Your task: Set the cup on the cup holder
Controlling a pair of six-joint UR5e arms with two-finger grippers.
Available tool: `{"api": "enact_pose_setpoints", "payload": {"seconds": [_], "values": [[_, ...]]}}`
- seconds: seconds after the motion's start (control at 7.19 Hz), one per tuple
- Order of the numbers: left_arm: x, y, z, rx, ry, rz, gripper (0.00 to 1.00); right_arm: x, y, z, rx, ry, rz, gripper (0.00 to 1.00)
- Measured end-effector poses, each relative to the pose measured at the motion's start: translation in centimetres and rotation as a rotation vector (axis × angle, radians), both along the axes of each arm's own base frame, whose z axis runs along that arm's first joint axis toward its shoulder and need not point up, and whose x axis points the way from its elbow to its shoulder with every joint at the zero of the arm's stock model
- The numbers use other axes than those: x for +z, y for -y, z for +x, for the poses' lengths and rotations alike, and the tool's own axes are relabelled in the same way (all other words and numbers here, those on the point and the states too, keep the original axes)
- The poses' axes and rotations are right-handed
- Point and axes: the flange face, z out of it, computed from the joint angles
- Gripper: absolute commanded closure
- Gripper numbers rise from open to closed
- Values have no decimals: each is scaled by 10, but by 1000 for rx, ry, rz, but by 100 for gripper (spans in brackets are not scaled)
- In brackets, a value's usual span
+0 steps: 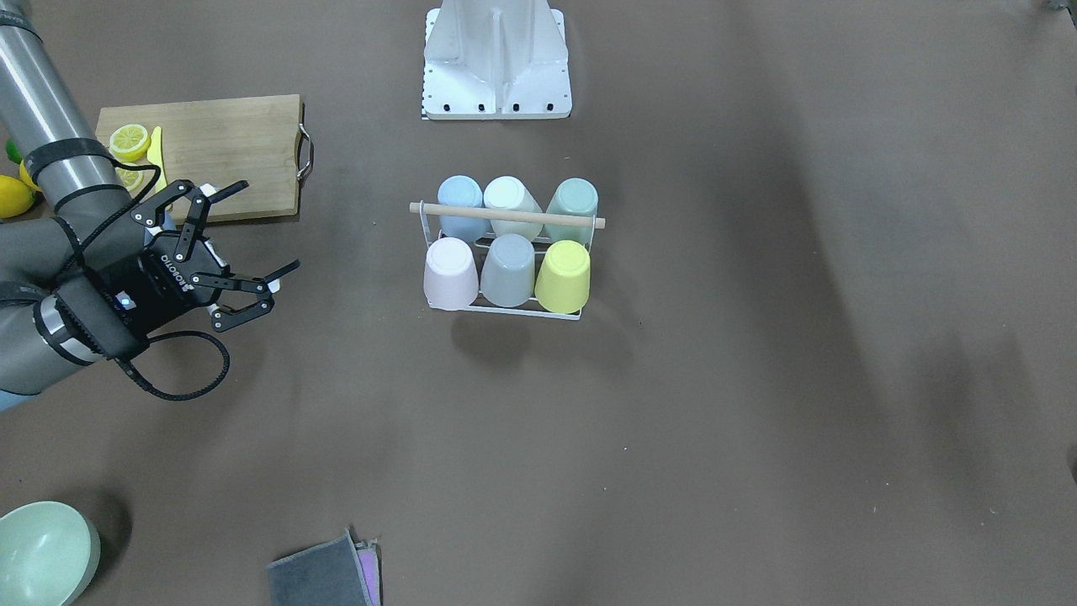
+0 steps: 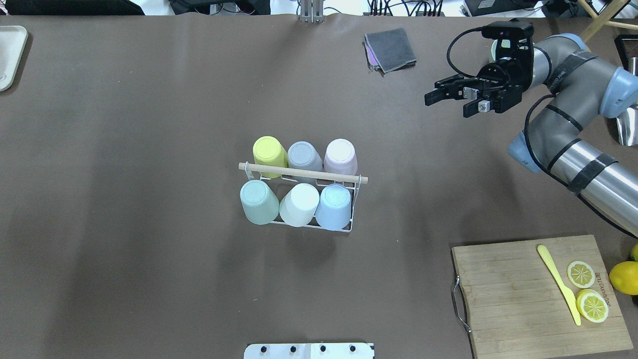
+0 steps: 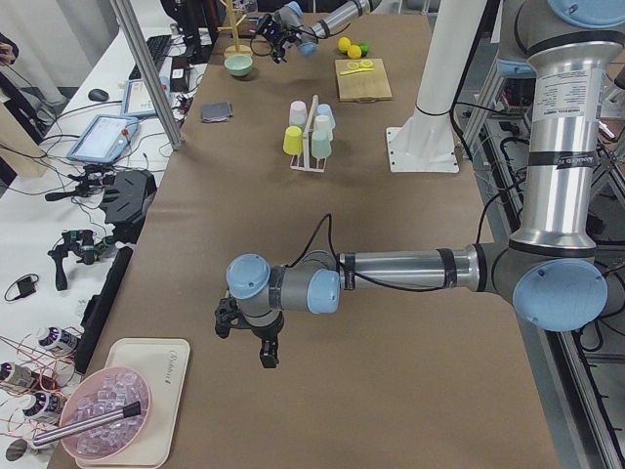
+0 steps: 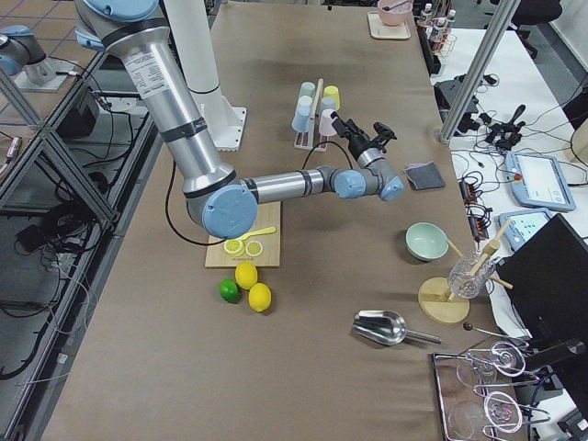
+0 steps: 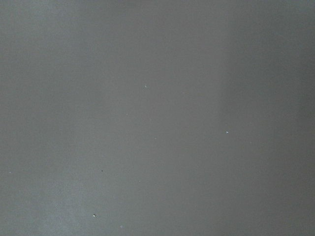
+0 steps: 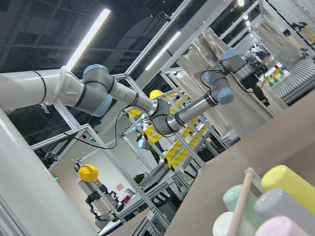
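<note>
Plain pastel tones on a white wire cup holder (image 2: 352,217), over a matte brown table (image 2: 149,149).
Shown: yellow cup (image 2: 269,151), grey cup (image 2: 303,154), pink cup (image 2: 341,153), mint-green cup (image 2: 257,199), cream-white cup (image 2: 300,202), pale blue cup (image 2: 333,204); rod (image 2: 299,172) of light wood.

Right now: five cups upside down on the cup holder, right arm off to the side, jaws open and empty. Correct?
Not five: the overhead view shows six cups upside down on the cup holder, three per row. The rest holds: right gripper off to the side, jaws open and empty.
</note>
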Motion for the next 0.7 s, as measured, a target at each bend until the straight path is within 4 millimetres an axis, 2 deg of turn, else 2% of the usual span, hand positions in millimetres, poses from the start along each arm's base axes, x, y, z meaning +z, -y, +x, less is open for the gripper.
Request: {"api": "enact_pose_setpoints", "payload": {"seconds": [0.14,0.42,0.7], "values": [[-1,-2,0,1,-5,3,3,5,-7,25,1,-96,-48,1],[6,-11,0,1,-12,24,3,21,-36,75,21,-296,-171,1],[17,-21,-1,1,-15,51,3,66,-62,122,52,-522,-274,1]]}}
